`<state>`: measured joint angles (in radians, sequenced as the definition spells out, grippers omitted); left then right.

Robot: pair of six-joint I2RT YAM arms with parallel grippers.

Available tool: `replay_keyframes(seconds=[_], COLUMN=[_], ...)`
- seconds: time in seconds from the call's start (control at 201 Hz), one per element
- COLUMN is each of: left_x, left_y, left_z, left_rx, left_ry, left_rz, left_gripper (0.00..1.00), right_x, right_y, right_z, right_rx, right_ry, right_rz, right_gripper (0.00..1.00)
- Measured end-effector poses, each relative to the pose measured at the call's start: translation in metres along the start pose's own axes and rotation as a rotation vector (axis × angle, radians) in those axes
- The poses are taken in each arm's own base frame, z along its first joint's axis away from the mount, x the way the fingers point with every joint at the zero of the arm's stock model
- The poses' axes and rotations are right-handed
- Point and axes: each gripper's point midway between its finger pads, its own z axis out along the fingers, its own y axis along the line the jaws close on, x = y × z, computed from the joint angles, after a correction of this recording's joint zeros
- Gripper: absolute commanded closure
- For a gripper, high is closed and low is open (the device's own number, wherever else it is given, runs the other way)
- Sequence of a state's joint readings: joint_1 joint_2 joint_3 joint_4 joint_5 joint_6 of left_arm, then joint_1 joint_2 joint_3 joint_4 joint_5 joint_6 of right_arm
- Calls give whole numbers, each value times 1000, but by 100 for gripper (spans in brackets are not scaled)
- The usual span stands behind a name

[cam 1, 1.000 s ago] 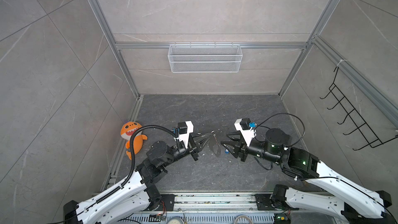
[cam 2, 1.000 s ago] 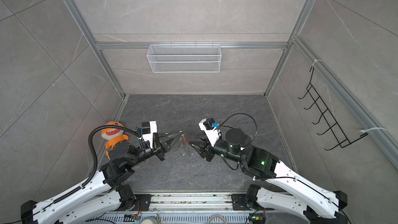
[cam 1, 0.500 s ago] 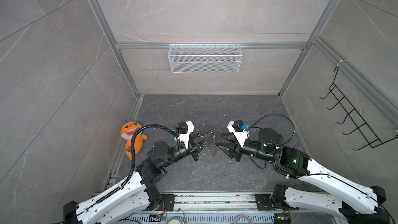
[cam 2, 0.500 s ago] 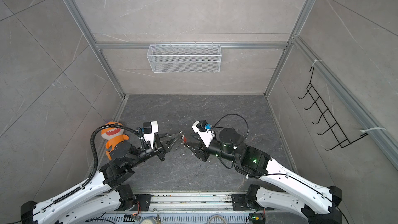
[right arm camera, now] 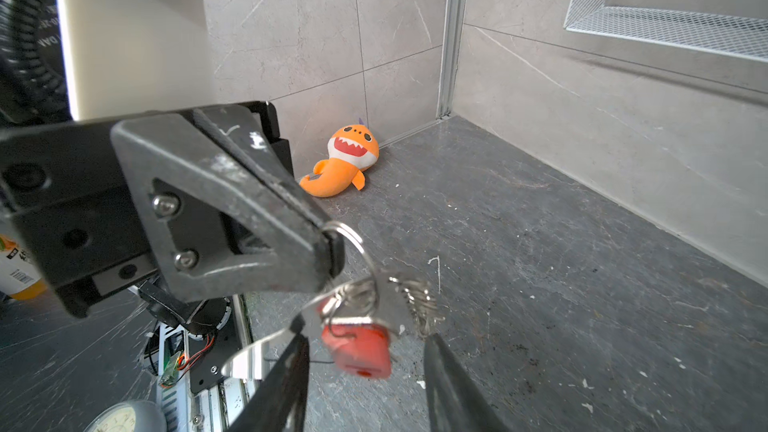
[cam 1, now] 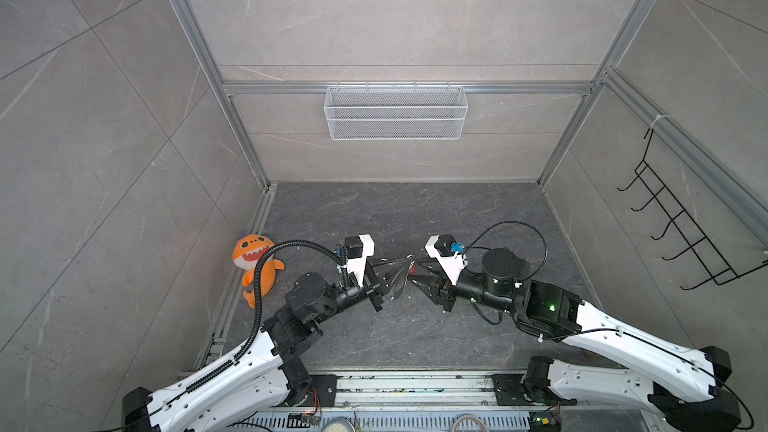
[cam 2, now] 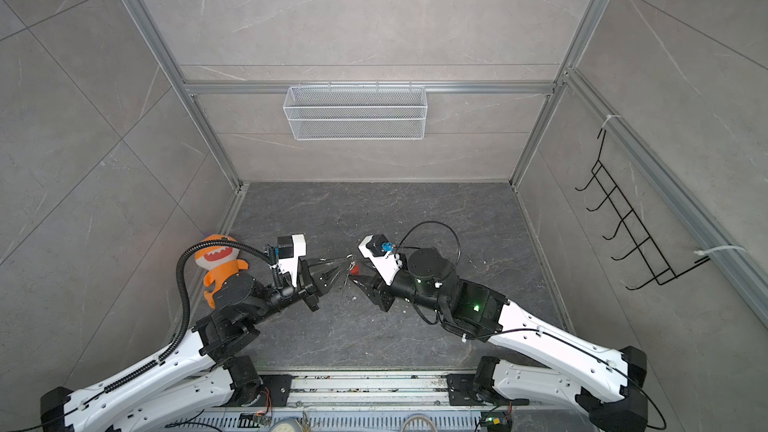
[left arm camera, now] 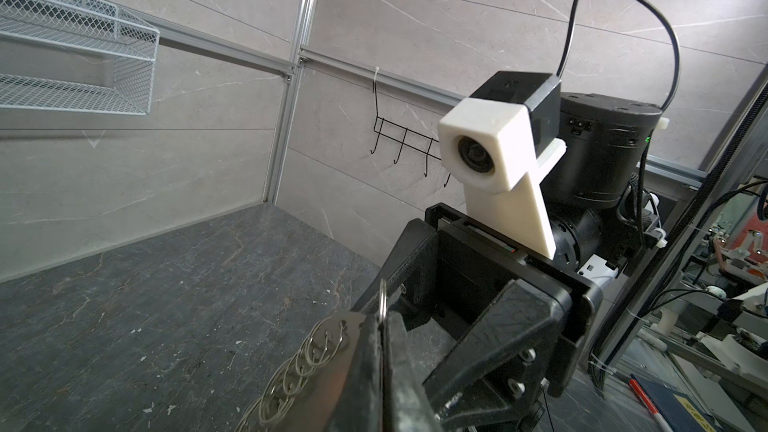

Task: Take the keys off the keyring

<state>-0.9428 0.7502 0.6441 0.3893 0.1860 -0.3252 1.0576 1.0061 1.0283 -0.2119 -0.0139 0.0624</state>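
While both top views show little more than the left gripper (cam 1: 406, 261) and the right gripper (cam 1: 416, 272) meeting tip to tip above the dark floor (cam 1: 415, 209), with a speck of red between them, the wrist views give the detail.

From the right wrist, the left gripper's jaws are closed tight on the thin silver ring of the keyring (right arm camera: 357, 245), holding it up off the floor. The red key (right arm camera: 359, 347) hangs below that ring. A bunch of small wire loops (right arm camera: 415, 297) sits beside it, and the flat grey fob (right arm camera: 249, 357) juts out lower down. The right gripper's two fingers (right arm camera: 286, 380) stand apart, one on each side of the red key, so this gripper is open. The blur hides whether either finger touches the key.

From the left wrist, the fob lies against the left gripper's own finger with the loops strung across it, and the ring pokes up from between the clamped jaws. The red key is hidden in this view. The right gripper faces the lens with its fingers spread.

Only the top views show the whole setting. An orange plush toy (cam 1: 255, 261) lies against the left wall, well apart from the grippers. A wire basket (cam 1: 395, 114) hangs on the back wall and a black hook rack (cam 1: 681, 226) on the right wall.
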Motion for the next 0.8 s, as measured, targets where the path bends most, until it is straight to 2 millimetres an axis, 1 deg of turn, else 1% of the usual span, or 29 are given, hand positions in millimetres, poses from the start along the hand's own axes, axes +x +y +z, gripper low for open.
replay_keyframes(seconds=[0.164, 0.359, 0.473, 0.687, 0.742, 0.797], left_x=[2, 2, 2, 2, 2, 2], left_y=[0, 0, 0, 0, 0, 0], left_z=[0, 0, 0, 0, 0, 0], left_rx=[3, 2, 2, 1, 1, 0], left_ry=[4, 5, 5, 6, 5, 5], left_rz=[-2, -6, -10, -17, -18, -21], left_gripper=[100, 100, 100, 100, 100, 100], right_x=[0, 0, 1, 3, 5, 8], right_y=[-2, 2, 1, 0, 1, 1], right_z=[0, 0, 1, 3, 6, 9], right_rx=[23, 19, 31, 43, 43, 48], right_ry=[-1, -1, 1, 9, 18, 28], right_rz=[-11, -22, -23, -26, -31, -33], right_gripper=[52, 52, 52, 50, 48, 42])
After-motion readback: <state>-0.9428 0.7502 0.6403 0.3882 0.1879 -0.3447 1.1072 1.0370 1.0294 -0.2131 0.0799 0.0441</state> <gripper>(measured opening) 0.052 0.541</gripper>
